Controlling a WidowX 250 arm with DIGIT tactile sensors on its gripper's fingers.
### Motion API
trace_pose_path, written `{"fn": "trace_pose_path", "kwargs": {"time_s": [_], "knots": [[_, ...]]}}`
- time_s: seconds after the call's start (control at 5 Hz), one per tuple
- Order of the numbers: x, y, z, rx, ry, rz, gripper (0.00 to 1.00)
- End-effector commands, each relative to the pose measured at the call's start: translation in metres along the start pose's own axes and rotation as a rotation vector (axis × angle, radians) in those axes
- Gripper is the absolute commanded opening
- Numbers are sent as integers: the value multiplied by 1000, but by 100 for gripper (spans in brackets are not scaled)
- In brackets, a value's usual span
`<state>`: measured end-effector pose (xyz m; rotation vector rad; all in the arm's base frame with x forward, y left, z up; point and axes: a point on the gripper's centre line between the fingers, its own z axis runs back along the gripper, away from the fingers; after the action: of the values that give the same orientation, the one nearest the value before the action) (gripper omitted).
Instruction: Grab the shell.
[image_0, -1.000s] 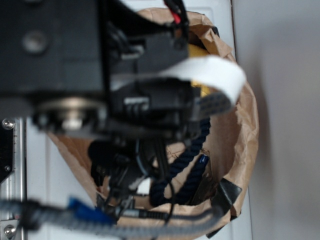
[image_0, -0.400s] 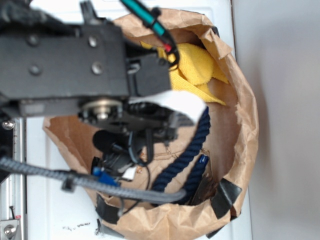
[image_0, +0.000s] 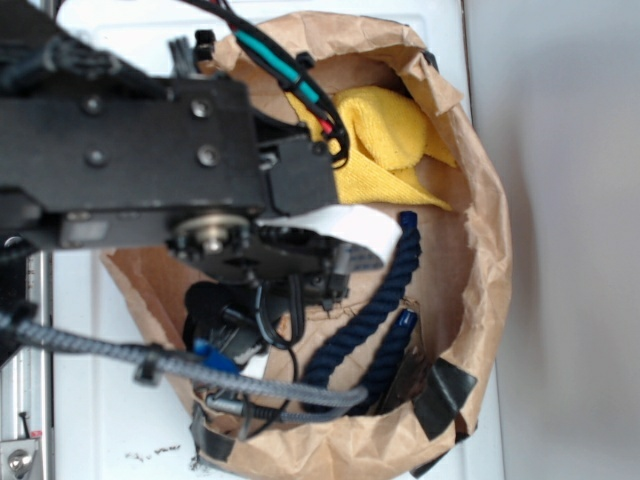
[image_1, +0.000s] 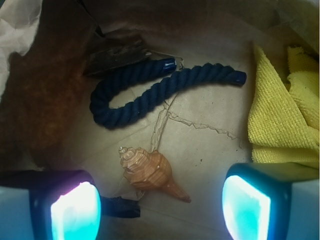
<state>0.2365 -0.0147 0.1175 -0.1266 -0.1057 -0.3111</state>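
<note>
The shell (image_1: 150, 172), orange-tan with a knobbly end and a thin point, lies on the brown paper floor of the bag. In the wrist view it sits just beyond and between my two glowing cyan fingertips. My gripper (image_1: 160, 210) is open, its jaws far apart and above the shell, touching nothing. From the exterior view the shell is hidden under the black arm; the gripper (image_0: 235, 330) hangs inside the paper bag (image_0: 480, 250).
A thick navy rope (image_1: 150, 92) (image_0: 370, 320) curls beyond the shell. A yellow cloth (image_1: 282, 115) (image_0: 385, 140) lies to the right, close to the right finger. A black tape strip (image_1: 120, 207) lies by the left finger. Paper walls ring the space.
The arm has shifted down and left in the exterior view, uncovering the yellow cloth and more of the rope. The gripper stays inside the bag.
</note>
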Motion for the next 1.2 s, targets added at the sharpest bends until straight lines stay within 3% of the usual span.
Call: {"fn": "trace_pose_path", "kwargs": {"time_s": [0.0, 0.6, 0.8, 1.0], "knots": [[8, -7, 9, 8, -34, -27, 100], [16, -7, -37, 51, 10, -56, 100], [17, -11, -40, 18, 20, -74, 100], [12, -17, -36, -85, 41, -163, 100]]}}
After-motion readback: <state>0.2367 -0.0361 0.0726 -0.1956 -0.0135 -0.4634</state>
